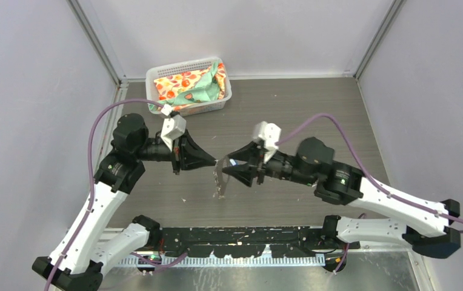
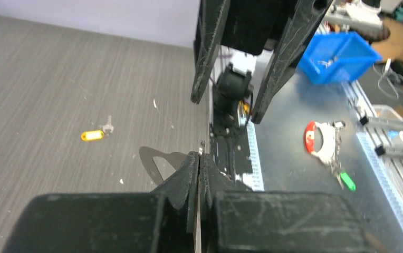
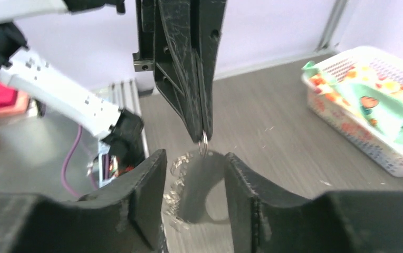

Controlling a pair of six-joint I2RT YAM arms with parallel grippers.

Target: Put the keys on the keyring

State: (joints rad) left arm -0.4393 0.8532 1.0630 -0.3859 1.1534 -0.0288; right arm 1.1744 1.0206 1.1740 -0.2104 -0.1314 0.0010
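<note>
Keyring (image 3: 198, 187) is hanging clear of the tabletop (image 1: 314, 109), with the left hand (image 3: 202, 132) pinching shut on the small loop at its top. The right hand (image 3: 194, 155) is standing partly open, one finger either side of the keyring; contact cannot be told. The yellow-headed key (image 2: 92, 135) is lying on the tabletop, well apart.

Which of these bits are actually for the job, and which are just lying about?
For the job: pale silvery flat metal keyring with a fringed edge; small metal key with a yellow-orange head.
Lying about: white plastic basket of patterned cloth; blue plastic bin; small green tag.
</note>
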